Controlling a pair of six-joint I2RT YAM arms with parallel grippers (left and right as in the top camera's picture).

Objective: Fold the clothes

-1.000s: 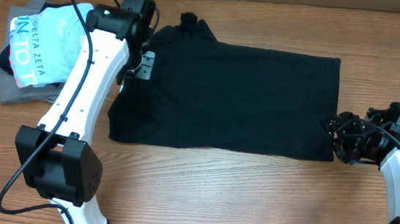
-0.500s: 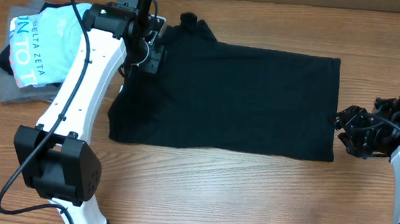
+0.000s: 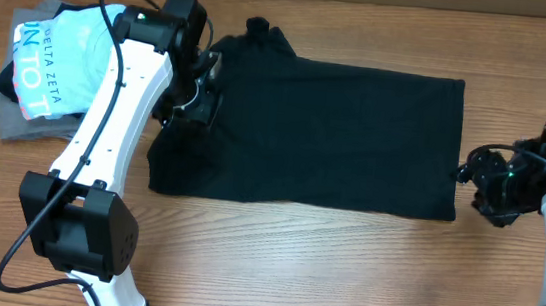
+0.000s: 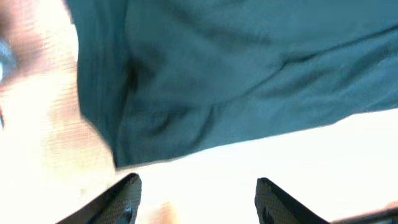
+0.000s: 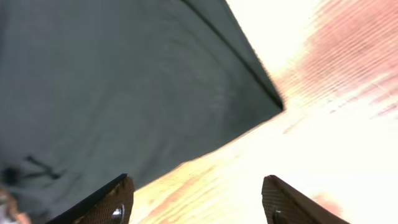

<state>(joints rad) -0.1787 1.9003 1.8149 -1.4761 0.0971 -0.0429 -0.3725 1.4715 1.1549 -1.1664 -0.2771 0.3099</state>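
A black shirt [image 3: 325, 133] lies flat on the wooden table, folded into a long rectangle with a collar bump at its top left. My left gripper [image 3: 201, 101] hovers over the shirt's left edge, open and empty; its wrist view shows the dark cloth [image 4: 236, 74] above the open fingers [image 4: 198, 202]. My right gripper [image 3: 479, 188] is open and empty just off the shirt's lower right corner; its wrist view shows that corner [image 5: 124, 87] and bare wood between the fingers [image 5: 196, 202].
A pile of folded clothes [image 3: 45, 66], light blue with white lettering on top of grey, sits at the table's far left. Bare wood [image 3: 322, 268] runs along the front of the shirt.
My left gripper moved from the shirt's top left corner down along its left edge. My right gripper drew back to the right, away from the shirt's right edge.
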